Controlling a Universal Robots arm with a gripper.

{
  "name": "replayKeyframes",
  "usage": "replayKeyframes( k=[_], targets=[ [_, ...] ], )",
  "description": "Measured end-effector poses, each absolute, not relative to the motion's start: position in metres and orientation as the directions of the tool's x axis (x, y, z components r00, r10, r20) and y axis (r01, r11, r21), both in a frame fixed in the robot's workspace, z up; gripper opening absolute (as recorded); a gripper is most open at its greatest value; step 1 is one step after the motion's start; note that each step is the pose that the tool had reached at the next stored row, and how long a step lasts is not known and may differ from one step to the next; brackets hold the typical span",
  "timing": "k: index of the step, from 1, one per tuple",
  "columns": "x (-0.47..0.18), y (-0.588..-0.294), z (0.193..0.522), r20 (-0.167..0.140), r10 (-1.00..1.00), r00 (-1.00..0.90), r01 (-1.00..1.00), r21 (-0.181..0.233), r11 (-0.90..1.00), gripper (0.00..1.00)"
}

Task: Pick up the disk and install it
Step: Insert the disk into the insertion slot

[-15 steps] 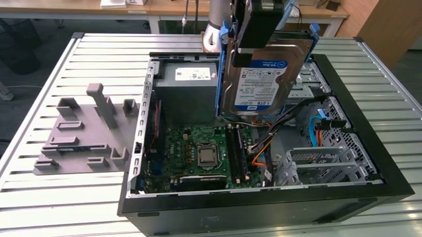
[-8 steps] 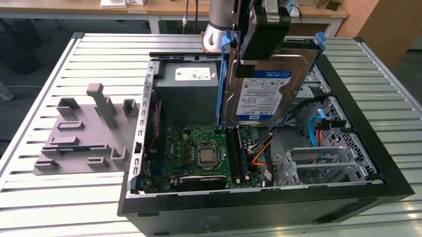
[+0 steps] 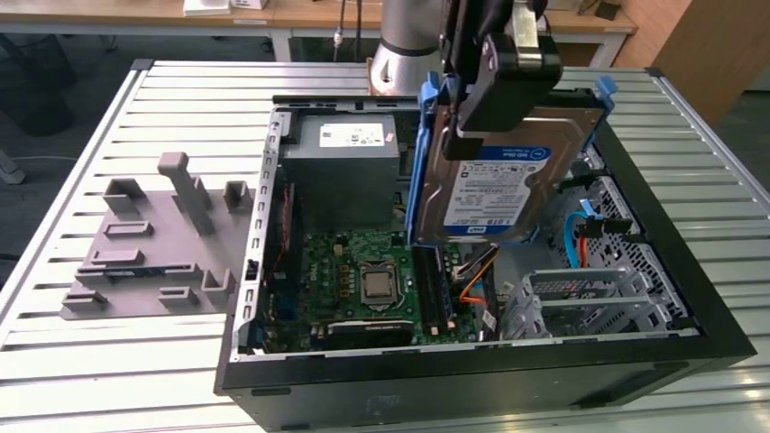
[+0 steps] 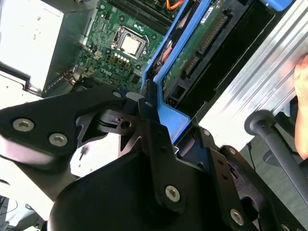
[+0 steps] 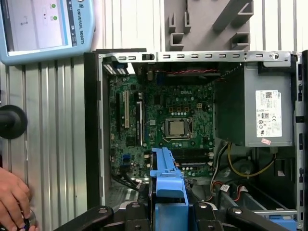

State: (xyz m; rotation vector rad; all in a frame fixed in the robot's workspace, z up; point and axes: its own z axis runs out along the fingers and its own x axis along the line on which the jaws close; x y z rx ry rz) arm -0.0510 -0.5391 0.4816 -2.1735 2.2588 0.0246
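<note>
Pickup looks done: the end effector (image 3: 488,108) is pinched on the top edge of the disk (image 3: 506,180), its fingers (image 4: 151,108) gripping the blue carrier frame. The disk hangs upright, label facing the exterior view, above the open computer case (image 3: 481,370). Its lower edge is well above the motherboard (image 3: 361,280) and above the metal drive cage (image 3: 590,298), and it is not in any bay. By my reading the installing is not yet done. The grey holder block (image 3: 151,244) sits on the desk (image 3: 121,361), well apart on the exterior view's left. A person's hand (image 5: 12,197) rests at the desk's edge in the first wrist view.
</note>
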Motion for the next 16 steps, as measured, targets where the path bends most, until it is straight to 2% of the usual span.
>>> replayKeyframes(
  k=[16],
  targets=[
    [-0.039,-0.546,0.478,-0.015,-0.999,-0.039,-0.999,0.007,0.038,0.36]
  ],
)
